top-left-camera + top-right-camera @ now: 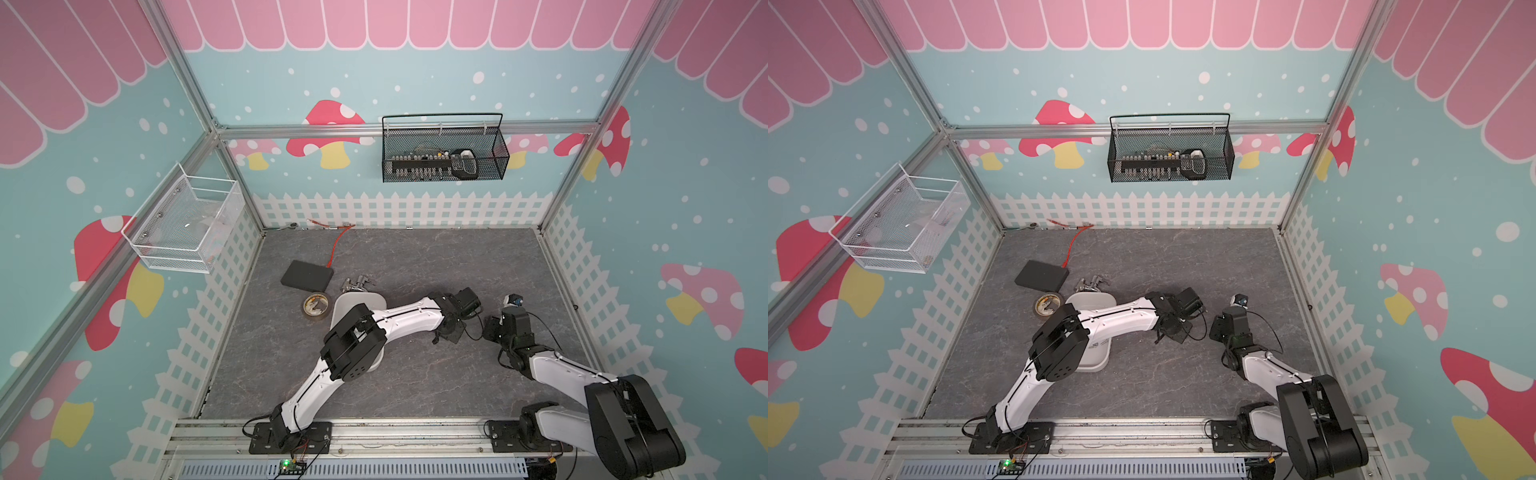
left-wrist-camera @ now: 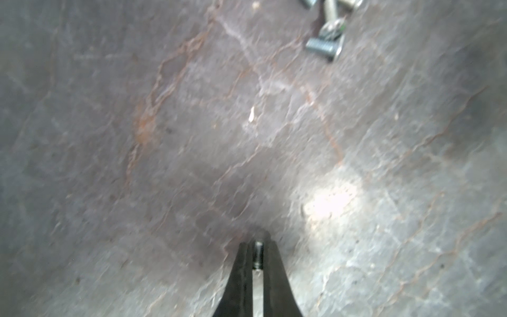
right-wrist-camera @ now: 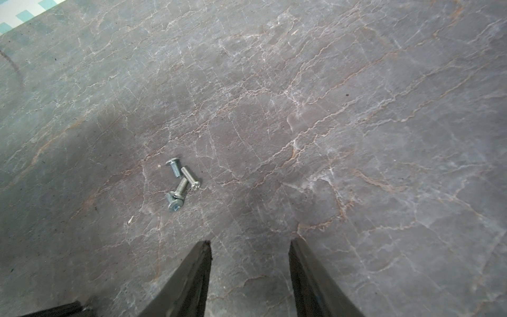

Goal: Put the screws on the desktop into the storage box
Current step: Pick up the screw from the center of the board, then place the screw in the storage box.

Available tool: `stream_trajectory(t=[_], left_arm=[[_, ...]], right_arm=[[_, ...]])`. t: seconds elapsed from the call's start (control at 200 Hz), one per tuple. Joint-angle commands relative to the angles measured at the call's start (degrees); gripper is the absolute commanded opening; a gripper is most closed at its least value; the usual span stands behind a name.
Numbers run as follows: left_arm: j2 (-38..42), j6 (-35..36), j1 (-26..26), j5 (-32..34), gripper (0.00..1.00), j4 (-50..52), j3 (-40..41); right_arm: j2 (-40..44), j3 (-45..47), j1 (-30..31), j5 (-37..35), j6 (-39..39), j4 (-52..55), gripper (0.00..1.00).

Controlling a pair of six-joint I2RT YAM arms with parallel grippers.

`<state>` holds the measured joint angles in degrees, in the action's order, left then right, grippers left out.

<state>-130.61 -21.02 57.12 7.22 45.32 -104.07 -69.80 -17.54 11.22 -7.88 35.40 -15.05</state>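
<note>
two arms lean out over the dark veined desktop [image 1: 415,257] in both top views, and the white storage box [image 1: 356,300] lies partly under the left arm's elbow. a tape roll [image 1: 316,308] sits just beside the box's left edge, shiny metal clips [image 1: 357,284] lie at its far rim and a flat black box [image 1: 307,275] lies a little beyond. the left gripper [image 1: 436,338] points down at the desktop off to the right of the storage box. the right gripper [image 1: 489,330] hangs farther right of the box, near the left one but apart from it. from up here the screws are too small to make out. the left wrist view is blurred, but the left gripper [image 2: 256,244] has its jaws drawn together on a single screw [image 2: 258,254], pinched lengthwise between the tips. a few more screws [image 2: 326,41] lie loose in a heap well ahead. in the right wrist view the right gripper [image 3: 249,243] has its jaws standing apart with nothing between them. a small cluster of screws [image 3: 179,184] lies on the desktop [image 3: 356,109] ahead of the tips, some of them touching.
</note>
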Motion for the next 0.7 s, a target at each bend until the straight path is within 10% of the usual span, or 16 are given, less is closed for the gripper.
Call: stream_trajectory(t=[0.0, 0.27, 0.695], left_arm=[[6.40, -1.37, -0.35, 3.49, 0.00, -0.05, 1.14], [25.40, -2.76, -3.51, 4.46, 0.00, -4.29, 14.68], [52.38, -2.45, -25.04, -2.06, 0.02, -9.47, 50.69]], right_arm=[[-0.48, -1.25, -0.32, 0.03, -0.59, -0.73, 0.52], [-0.26, -1.07, -0.32, 0.19, -0.62, -0.77, 0.52], [-0.36, -1.05, -0.30, -0.03, -0.42, -0.60, 0.53]])
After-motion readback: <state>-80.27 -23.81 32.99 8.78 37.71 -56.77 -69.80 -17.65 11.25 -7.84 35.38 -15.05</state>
